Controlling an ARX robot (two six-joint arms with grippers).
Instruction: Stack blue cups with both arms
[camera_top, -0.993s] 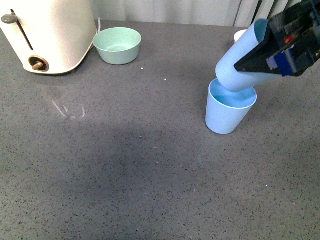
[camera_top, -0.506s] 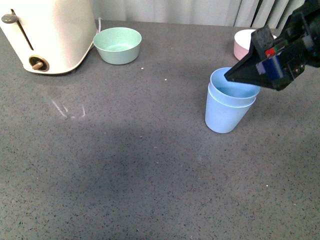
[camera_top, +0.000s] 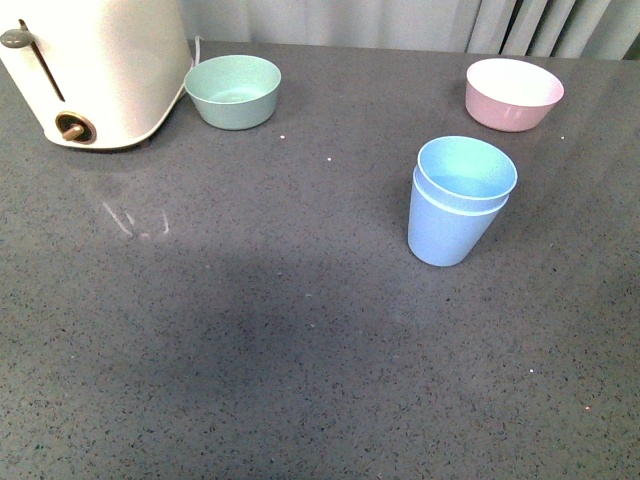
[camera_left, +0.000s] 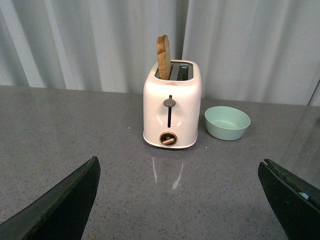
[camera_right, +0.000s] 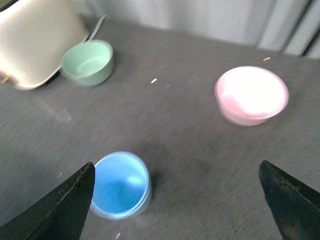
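Note:
The two light blue cups (camera_top: 455, 205) stand nested, one inside the other, upright on the grey table right of centre in the front view. The inner cup sits slightly tilted in the outer one. The stack also shows from above in the right wrist view (camera_right: 120, 185), blurred, beside one fingertip. My right gripper (camera_right: 177, 200) is open and empty above the table, apart from the cups. My left gripper (camera_left: 182, 200) is open and empty over bare table, facing the toaster. Neither arm shows in the front view.
A cream toaster (camera_top: 95, 65) with a slice of bread (camera_left: 164, 57) stands at the back left. A mint-green bowl (camera_top: 234, 90) sits beside it. A pink bowl (camera_top: 513, 93) sits at the back right, behind the cups. Curtains hang behind the table.
The right gripper dropped the second blue cup into the first, let go and pulled back out of the front view. The cups now stand nested and free.

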